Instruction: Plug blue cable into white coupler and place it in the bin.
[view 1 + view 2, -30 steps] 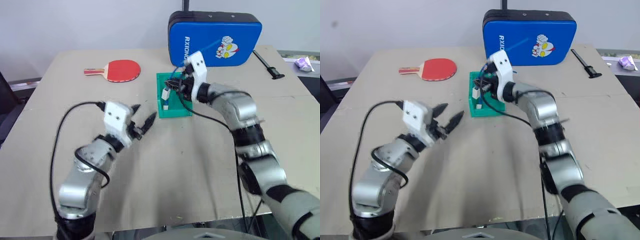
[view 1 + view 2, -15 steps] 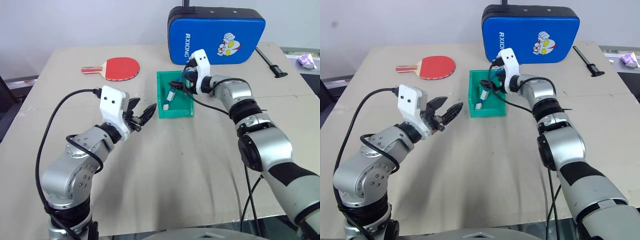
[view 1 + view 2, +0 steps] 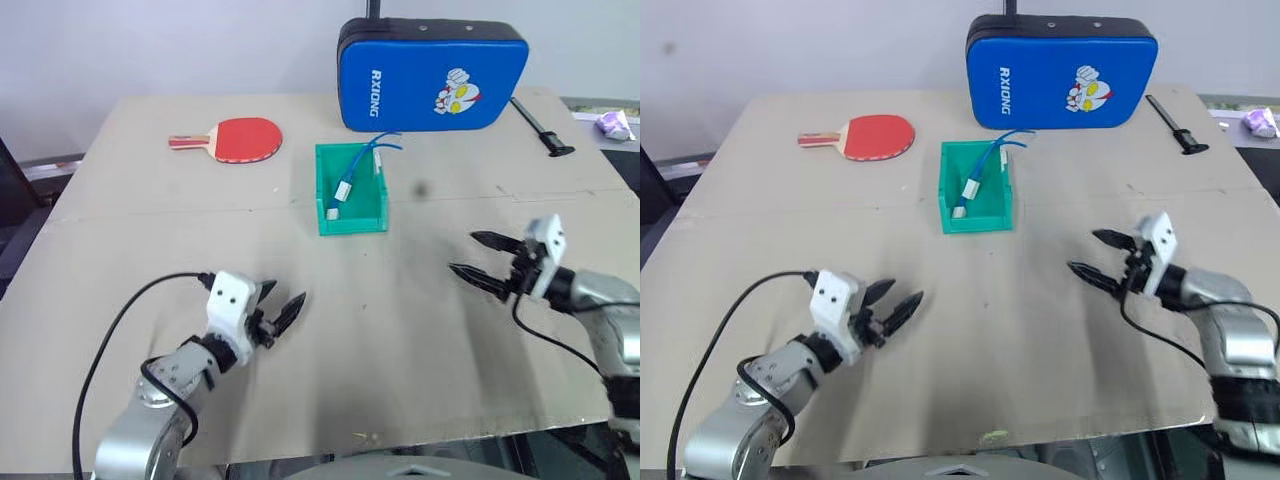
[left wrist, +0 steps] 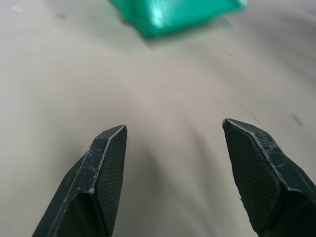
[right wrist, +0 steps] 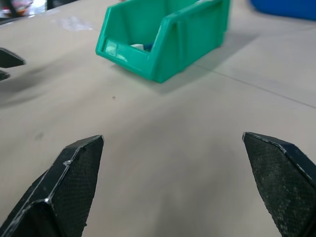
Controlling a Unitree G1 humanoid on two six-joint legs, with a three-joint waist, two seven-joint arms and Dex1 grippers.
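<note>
The green bin [image 3: 322, 190] stands in the middle of the table, beyond both grippers. The blue cable [image 3: 364, 161] lies inside it, its far end arching out over the back right corner. The white coupler [image 3: 334, 211] sits on the cable's near end, by the bin's front wall. My left gripper [image 3: 285, 300] is open low over the table at the near left, holding nothing. My right gripper [image 3: 462, 252] hangs open and empty at the near right. The right wrist view looks between its fingertips [image 5: 79, 163] at the bin [image 5: 163, 39].
A red table-tennis bat [image 3: 243, 139] lies at the far left. A big blue padded case [image 3: 432, 88] stands behind the bin, with a black tool [image 3: 538, 130] to its right. Bare tabletop [image 3: 390, 300] spreads between the two grippers.
My right gripper opened at the bin, left the cable and coupler inside, and swung back to the near right. My left gripper dropped and drew back toward the near edge.
</note>
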